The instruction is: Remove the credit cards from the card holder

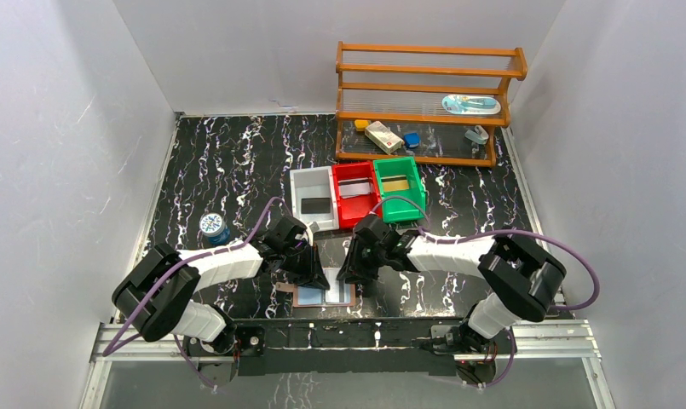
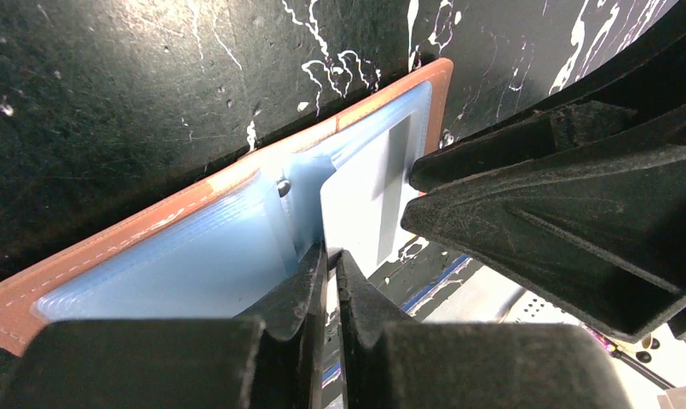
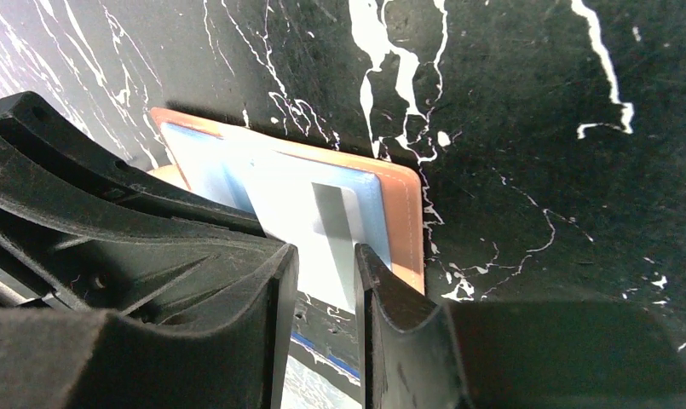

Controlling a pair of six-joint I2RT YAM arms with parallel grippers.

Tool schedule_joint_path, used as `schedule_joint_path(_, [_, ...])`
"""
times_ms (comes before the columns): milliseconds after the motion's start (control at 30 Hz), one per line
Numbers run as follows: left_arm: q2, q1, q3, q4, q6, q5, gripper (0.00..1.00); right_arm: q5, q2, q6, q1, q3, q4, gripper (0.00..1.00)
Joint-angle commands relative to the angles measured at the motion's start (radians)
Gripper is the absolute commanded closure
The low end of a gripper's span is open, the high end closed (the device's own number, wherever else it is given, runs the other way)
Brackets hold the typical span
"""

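1. Left gripper (image 2: pixel 329 256): the jaws are closed, with only a thin slit between the black fingers. The tips sit at the corner of a thin, pale whitish plastic credit card (image 2: pixel 360 204) with a grey stripe, where that card meets the pocket edge. Whether the tips pinch the card or the lining cannot be told.

2. Right gripper (image 3: pixel 324 251): the jaws stand partly apart. The striped face of the credit card shows in the gap, with one finger on either side. Whether the fingers (image 3: pixel 369 281) touch the card cannot be told.

3. Credit card: one end is in the pocket. The other end stays within the holder's outline in the top view.

4. Card holder (image 2: pixel 194 247): this flat tan-brown leather card holder lies open with its light blue pocket lining facing up. It rests on the black, white-veined table (image 1: pixel 237 153) near the near edge. In the top view the left gripper is at its 11 o'clock and the right gripper at its 1 o'clock. The two grippers are close together over it.

5. Surroundings, top view, taken from the card holder:
- 12 o'clock: a white plastic bin (image 1: pixel 302 189), a red plastic bin (image 1: pixel 364 210) and a green plastic bin (image 1: pixel 414 201) stand side by side, touching. The white bin holds a dark flat rectangle.
- 10 o'clock: a small round blue-and-white tin (image 1: pixel 213 226), well apart.
- 1 o'clock, behind the bins: an orange-brown wooden rack (image 1: pixel 429 72) with small items on its lower shelves.
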Motion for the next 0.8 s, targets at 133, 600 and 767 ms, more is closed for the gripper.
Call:
schedule_joint_path(133, [-0.024, -0.005, 0.005, -0.081, 0.023, -0.044, 0.94, 0.052, 0.003, 0.006, 0.002, -0.026, -0.069, 0.6])
schedule_joint_path(600, [-0.067, -0.005, 0.007, -0.064, 0.029, -0.012, 0.95, 0.05, 0.042, 0.001, 0.003, -0.003, -0.098, 0.6])
schedule_joint_path(767, [-0.077, -0.004, -0.003, -0.068, 0.03, -0.017, 1.0, 0.05, 0.044, 0.001, 0.001, -0.001, -0.102, 0.6])
